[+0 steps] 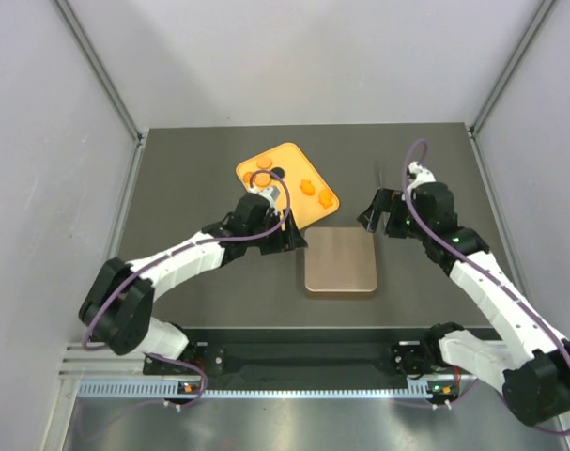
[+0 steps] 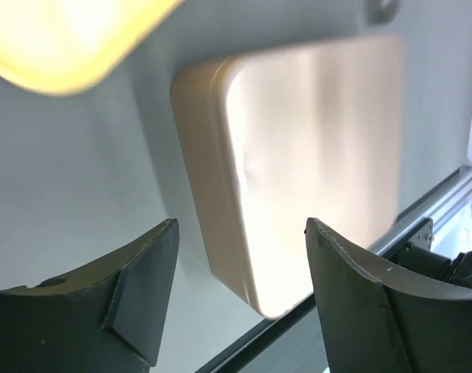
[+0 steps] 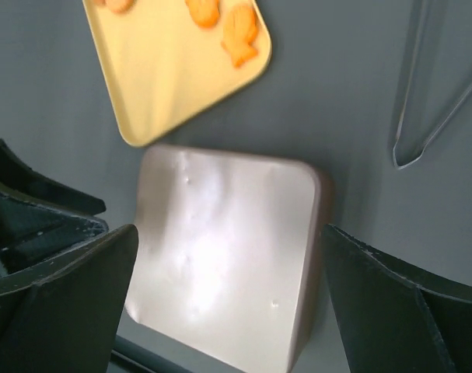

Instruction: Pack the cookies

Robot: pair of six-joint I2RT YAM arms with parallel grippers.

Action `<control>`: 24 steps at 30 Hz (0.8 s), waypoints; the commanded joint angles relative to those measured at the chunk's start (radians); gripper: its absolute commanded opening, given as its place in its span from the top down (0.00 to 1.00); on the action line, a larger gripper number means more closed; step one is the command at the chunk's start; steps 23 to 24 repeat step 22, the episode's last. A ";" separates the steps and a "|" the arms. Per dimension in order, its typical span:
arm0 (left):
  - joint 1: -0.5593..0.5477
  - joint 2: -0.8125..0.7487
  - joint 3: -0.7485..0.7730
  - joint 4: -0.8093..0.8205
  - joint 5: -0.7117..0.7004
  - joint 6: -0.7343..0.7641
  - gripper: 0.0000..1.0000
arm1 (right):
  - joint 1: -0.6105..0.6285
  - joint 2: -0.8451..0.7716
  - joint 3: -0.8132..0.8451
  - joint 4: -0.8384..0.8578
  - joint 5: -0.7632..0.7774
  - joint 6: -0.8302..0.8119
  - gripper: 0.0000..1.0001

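Observation:
Orange cookies (image 1: 308,185) lie on an orange tray (image 1: 283,156) at the table's back middle; the right wrist view shows some near the tray's corner (image 3: 239,35). A square tan tin (image 1: 341,262) with its lid on sits in front of the tray. My left gripper (image 1: 297,241) hovers between the tray and the tin's left edge, open and empty (image 2: 242,233). My right gripper (image 1: 374,218) hangs above the tin's back right, open wide with nothing in it (image 3: 229,229). The tin lid (image 3: 228,256) fills part of the view below it.
Metal tongs (image 3: 422,116) lie on the dark table right of the tray. The table's front rail (image 2: 422,225) runs just beyond the tin. Grey walls enclose the table on three sides.

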 commanded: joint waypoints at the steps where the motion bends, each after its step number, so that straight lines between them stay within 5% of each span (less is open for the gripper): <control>1: 0.011 -0.138 0.108 -0.189 -0.101 0.125 0.29 | -0.036 -0.053 0.110 -0.076 -0.030 -0.044 0.00; 15: 0.013 -0.606 0.122 -0.467 -0.280 0.227 0.28 | -0.048 -0.250 0.204 -0.196 0.010 -0.049 0.00; 24: 0.013 -0.682 0.105 -0.510 -0.294 0.233 0.27 | -0.046 -0.277 0.178 -0.161 0.030 -0.048 0.00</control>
